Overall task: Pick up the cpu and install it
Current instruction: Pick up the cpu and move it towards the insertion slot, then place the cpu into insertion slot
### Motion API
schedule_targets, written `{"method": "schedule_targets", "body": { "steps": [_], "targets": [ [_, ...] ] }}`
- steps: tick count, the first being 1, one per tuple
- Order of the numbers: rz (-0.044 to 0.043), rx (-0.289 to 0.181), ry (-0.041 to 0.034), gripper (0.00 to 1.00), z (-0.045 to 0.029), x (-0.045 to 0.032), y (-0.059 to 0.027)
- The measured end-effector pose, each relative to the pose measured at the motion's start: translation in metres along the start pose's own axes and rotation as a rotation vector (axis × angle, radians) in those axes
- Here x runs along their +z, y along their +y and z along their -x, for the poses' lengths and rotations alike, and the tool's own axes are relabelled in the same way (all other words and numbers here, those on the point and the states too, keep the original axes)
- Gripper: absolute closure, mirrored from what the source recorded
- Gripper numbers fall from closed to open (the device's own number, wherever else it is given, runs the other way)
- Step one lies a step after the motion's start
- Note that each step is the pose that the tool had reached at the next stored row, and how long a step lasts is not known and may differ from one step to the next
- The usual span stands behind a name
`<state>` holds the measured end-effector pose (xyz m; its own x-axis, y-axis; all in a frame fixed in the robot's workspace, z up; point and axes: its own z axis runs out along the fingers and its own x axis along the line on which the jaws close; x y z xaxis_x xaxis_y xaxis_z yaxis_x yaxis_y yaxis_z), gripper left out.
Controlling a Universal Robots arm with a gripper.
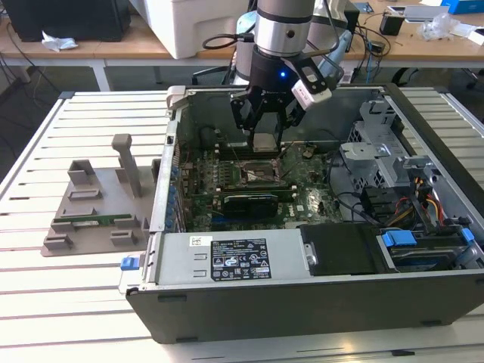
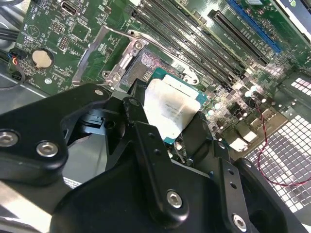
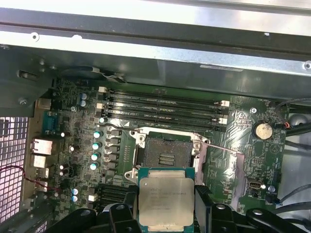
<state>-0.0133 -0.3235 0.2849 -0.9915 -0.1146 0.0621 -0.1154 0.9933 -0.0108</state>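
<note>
The cpu (image 3: 165,200), a flat square chip with a shiny silver top and a green rim, is held between my gripper's black fingers (image 3: 121,213). My gripper (image 1: 265,141) hangs shut on it inside the open computer case (image 1: 302,302), a short way above the motherboard. Below the chip lies the open socket (image 3: 165,154), its metal retention frame (image 3: 221,170) swung aside. In the second wrist view the cpu (image 2: 171,108) sits tilted just off the socket (image 2: 151,63). In the exterior view the cpu (image 1: 265,143) hovers above the socket (image 1: 257,173).
Several empty memory slots (image 3: 163,109) run beside the socket. Another bank of black memory slots (image 1: 252,203) lies across the board nearer the case front. A grey holder (image 1: 94,204) with a green memory stick (image 1: 94,221) stands on the slatted table at the exterior view's left. Drive bays and cables (image 1: 412,204) crowd the right.
</note>
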Motion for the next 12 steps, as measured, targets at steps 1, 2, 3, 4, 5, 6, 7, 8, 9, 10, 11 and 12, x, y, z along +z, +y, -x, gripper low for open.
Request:
{"method": "schedule_targets", "body": {
  "steps": [1, 2, 3, 4, 5, 6, 7, 8, 9, 10, 11, 12],
  "targets": [
    [0.0, 0.0, 0.0, 0.45, 0.0, 0.0, 0.0],
    [0.0, 0.0, 0.0, 0.45, 0.0, 0.0, 0.0],
    [0.0, 0.0, 0.0, 0.45, 0.0, 0.0, 0.0],
    [0.0, 0.0, 0.0, 0.45, 0.0, 0.0, 0.0],
    [-0.0001, 0.0, 0.0, 0.45, 0.0, 0.0, 0.0],
    [0.0, 0.0, 0.0, 0.45, 0.0, 0.0001, 0.0],
    [-0.002, 0.0, -0.0176, 0.45, 0.0, 0.0002, 0.0],
    [-0.004, 0.0, -0.0347, 0.45, 0.0, 0.0002, 0.0],
    [-0.0057, 0.001, -0.0501, 0.45, 0.0, 0.0003, 0.0],
    [-0.0082, 0.001, -0.0733, 0.45, 0.0, 0.0006, 0.0],
    [-0.0083, 0.001, -0.0745, 0.45, 0.0001, 0.0006, 0.0001],
    [-0.0088, 0.001, -0.076, 0.45, 0.0, 0.0004, 0.0]
  ]
}}
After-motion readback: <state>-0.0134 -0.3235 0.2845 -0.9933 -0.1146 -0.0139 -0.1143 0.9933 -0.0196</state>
